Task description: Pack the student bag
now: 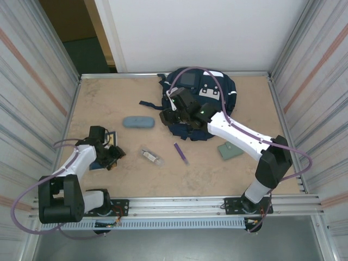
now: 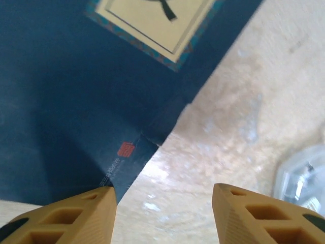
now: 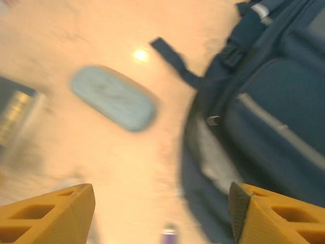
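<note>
Right-arm approach: my right gripper, fingers apart and empty, hangs at the near-left edge of the student bag, which lies far-centre on the table, while my left gripper, equally open and empty, sits well apart over a dark blue book.

No legible wording anywhere. On the dark blue cover: a small red seal mark with a line of tiny print beside it, too fine to read. On its cream label: part of a black brush-stroke character, cut off at the frame edge.
</note>
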You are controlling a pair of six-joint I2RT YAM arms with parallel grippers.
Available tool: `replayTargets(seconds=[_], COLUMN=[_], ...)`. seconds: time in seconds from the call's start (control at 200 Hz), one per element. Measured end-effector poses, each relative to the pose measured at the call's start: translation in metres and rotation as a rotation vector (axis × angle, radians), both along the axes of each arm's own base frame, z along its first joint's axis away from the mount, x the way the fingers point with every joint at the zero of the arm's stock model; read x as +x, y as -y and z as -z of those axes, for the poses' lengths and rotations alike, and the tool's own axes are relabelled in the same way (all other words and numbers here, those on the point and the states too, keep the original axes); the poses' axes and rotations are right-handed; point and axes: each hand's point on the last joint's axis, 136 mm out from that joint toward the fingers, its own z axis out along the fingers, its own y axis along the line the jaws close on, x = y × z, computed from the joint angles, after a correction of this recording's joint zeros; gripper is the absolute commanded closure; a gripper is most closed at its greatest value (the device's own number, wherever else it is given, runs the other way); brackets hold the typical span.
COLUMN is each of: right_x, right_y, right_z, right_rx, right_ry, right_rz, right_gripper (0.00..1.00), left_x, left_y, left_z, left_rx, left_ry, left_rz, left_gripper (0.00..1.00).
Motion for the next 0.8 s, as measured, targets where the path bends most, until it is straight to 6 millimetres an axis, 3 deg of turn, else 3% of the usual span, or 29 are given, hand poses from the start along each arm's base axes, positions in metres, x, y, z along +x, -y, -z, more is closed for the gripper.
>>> replayTargets(seconds=[0.155, 0.356, 0.456, 0.561, 0.666, 0.727, 0.797], right_x=[-0.007, -0.015, -0.021, -0.031, -0.047, -0.054, -0.06], right_y=[-0.033, -0.095, -0.122, -0.141, -0.163, -0.177, -0.196], right_z=[0.021, 0.094, 0.122, 0.136, 0.135, 0.131, 0.129], right_rx=[0.236, 0.252, 0.238, 0.225, 0.226, 0.228, 0.23], right_ry=[-0.212, -0.46, -0.543, -0.585, -0.603, -0.606, -0.595], right_rz=[0.052, -0.017, -0.075, -0.122, -0.18, -0.216, -0.252], right_gripper=[0.34, 0.36, 0.36, 0.36, 0.37, 0.38, 0.4], left_x=[-0.002, -0.002, -0.002, 0.004, 0.009, 0.007, 0.003], left_y=[0.028, 0.059, 0.067, 0.044, -0.001, -0.022, -0.039], left_z=[-0.001, -0.01, -0.036, -0.085, -0.13, -0.135, -0.115], left_rx=[-0.113, -0.209, -0.217, -0.117, 0.03, 0.091, 0.122], left_ry=[0.008, 0.053, 0.143, 0.305, 0.442, 0.445, 0.375], left_rz=[0.067, 0.141, 0.151, 0.078, -0.069, -0.138, -0.194], left_gripper=[0.48, 0.48, 0.45, 0.43, 0.33, 0.33, 0.32])
